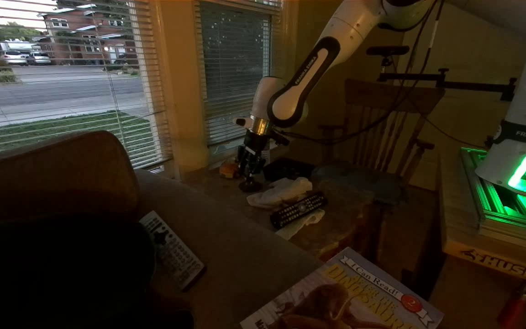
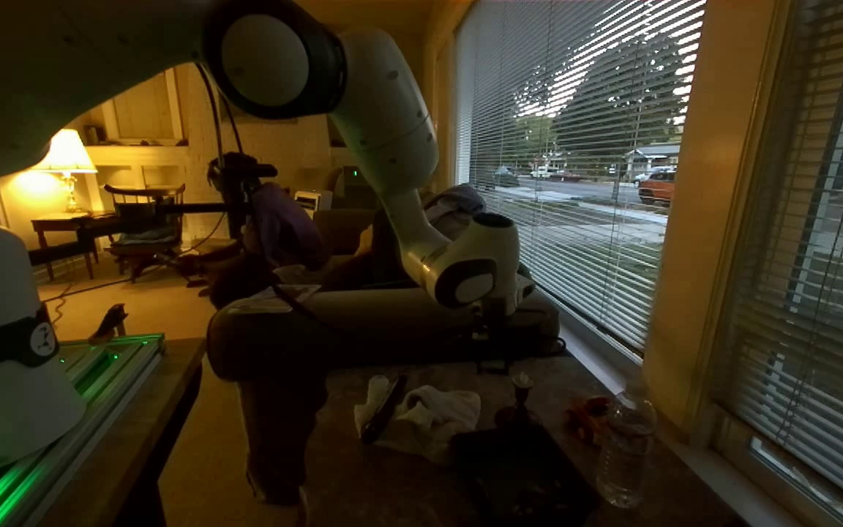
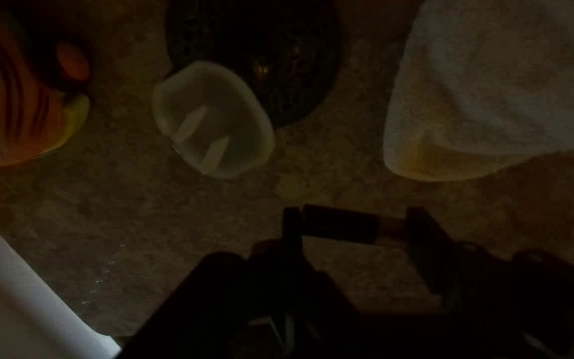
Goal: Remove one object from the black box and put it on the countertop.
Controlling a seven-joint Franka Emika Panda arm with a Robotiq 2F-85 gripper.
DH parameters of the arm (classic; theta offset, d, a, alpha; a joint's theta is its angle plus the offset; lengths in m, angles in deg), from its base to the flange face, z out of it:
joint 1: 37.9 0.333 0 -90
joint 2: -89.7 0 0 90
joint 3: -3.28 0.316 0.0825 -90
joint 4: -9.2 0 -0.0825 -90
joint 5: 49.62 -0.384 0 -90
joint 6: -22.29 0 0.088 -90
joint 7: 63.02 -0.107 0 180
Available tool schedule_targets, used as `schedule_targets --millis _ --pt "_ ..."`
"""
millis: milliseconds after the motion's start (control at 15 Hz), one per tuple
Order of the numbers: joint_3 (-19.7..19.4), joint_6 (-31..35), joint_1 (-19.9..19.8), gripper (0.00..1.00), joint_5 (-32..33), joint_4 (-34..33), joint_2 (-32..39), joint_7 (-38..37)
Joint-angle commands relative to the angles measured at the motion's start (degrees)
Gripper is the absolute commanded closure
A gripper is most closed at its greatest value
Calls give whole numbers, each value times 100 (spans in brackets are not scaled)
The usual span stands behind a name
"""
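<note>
The black box (image 1: pixel 288 170) is a low dark container on the tan-brown countertop (image 1: pixel 219 189). In an exterior view the box (image 2: pixel 524 476) is at the near end of the countertop (image 2: pixel 370 479); its contents are too dark to make out. The box is out of the wrist view. My gripper (image 2: pixel 493 366) is low over the far part of the countertop, away from the box. In the wrist view my gripper (image 3: pixel 352 227) is shut on a short dark cylinder (image 3: pixel 339 224) with a reddish end, held lengthwise between the fingertips. Whether the cylinder touches the countertop cannot be told.
A dark candlestick (image 2: pixel 520 399) with a translucent cup (image 3: pixel 212 119) stands between gripper and box. A white cloth (image 3: pixel 496 89), black remote (image 1: pixel 298 209), orange toy (image 3: pixel 8 109) and clear bottle (image 2: pixel 626 454) are on the countertop. The couch (image 1: pixel 226 256) and window are close by.
</note>
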Motion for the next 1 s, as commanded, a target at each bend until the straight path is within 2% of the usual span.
schedule_targets --millis 0,400,933 --pt "-137 -161 199 70 229 -562 372 567" --pt "-387 28 463 70 319 -1083 794 1348" --pt "-527 -31 671 70 264 -1670 1235 1928"
